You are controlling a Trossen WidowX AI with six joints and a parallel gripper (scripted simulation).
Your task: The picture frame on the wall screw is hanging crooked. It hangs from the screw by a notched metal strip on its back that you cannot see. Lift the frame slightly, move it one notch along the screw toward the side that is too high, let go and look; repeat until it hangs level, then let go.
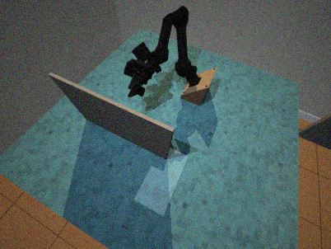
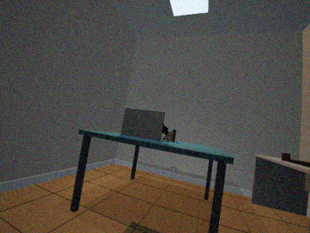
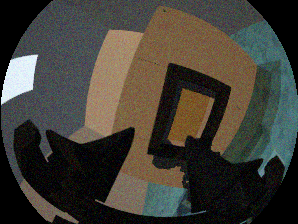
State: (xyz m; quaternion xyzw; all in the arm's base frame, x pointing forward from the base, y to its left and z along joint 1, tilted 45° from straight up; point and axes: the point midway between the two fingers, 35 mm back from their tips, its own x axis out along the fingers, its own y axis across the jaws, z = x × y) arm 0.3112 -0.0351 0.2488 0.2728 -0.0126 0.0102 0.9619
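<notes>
The picture frame (image 3: 164, 110), dark with an orange picture, hangs on the tan face of an upright board (image 3: 210, 45) (image 1: 111, 119) (image 2: 143, 124). The top and exterior views show only the board's grey back, so the frame is hidden there. In the wrist view its edges look not quite parallel to the board's, but the lens bends lines and the tilt is hard to judge. My gripper (image 3: 160, 136) (image 1: 136, 95) is open and empty, its fingers apart. The right finger covers the frame's lower right part; contact cannot be told. Screw and notched strip are hidden.
A tan wedge-shaped block (image 1: 202, 88) stands near the arm's base, right of the board. The teal table (image 1: 243, 165) (image 2: 200, 150) carries board and arm. A grey cabinet (image 2: 279, 185) stands beyond the table's right side.
</notes>
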